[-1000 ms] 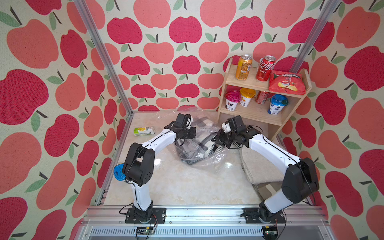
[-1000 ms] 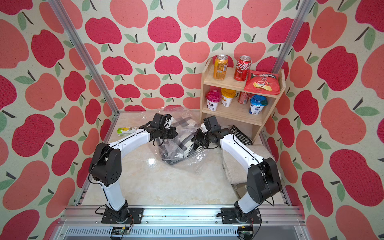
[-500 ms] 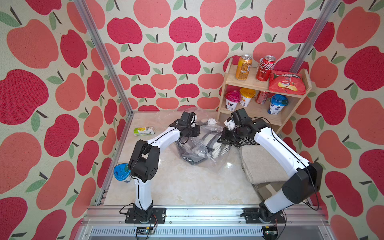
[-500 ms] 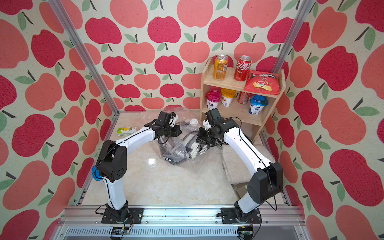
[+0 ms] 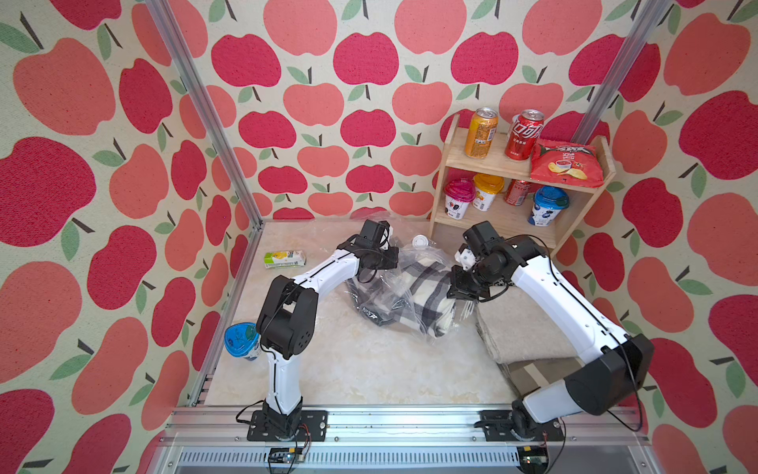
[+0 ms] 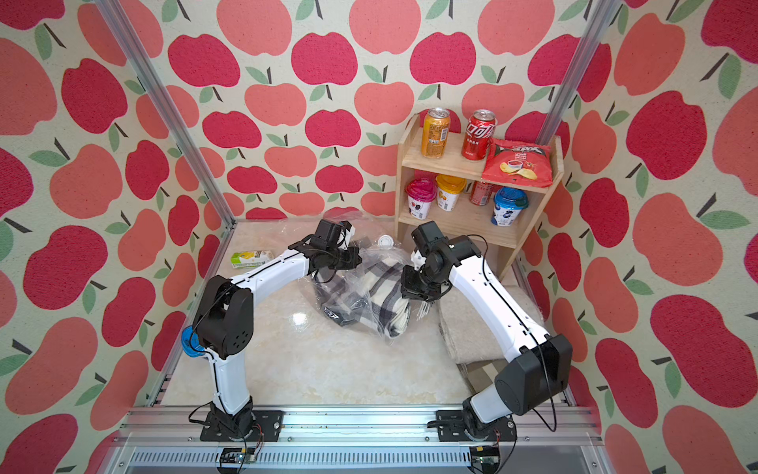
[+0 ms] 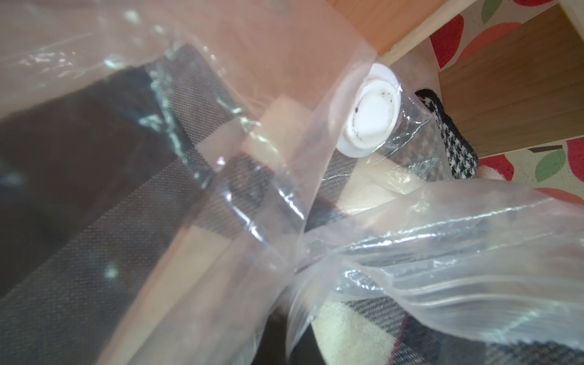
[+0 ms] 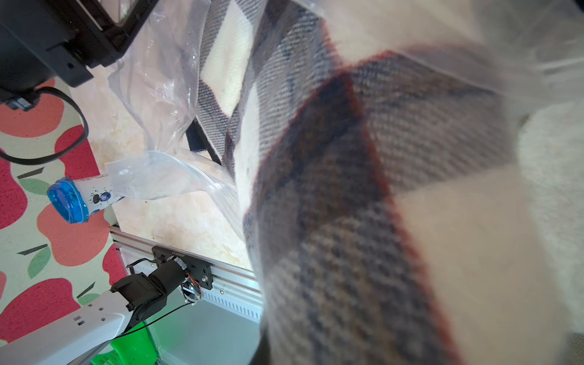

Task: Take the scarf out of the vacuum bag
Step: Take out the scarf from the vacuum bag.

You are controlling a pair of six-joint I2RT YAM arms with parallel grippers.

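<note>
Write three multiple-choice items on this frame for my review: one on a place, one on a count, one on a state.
1. Where does the chip bag lie?
A. on the top board of the shelf
B. on its lower board
C. inside the vacuum bag

2. How many cans stand on that top board?
A. one
B. two
C. four

3. The plaid scarf is:
A. draped over the shelf
B. folded on the lower board
C. mostly inside the vacuum bag

Answers:
1 A, the red packet lies on the top board beside the cans.
2 B, an orange can and a red can stand there.
3 C, clear plastic covers most of it in both top views.
</note>
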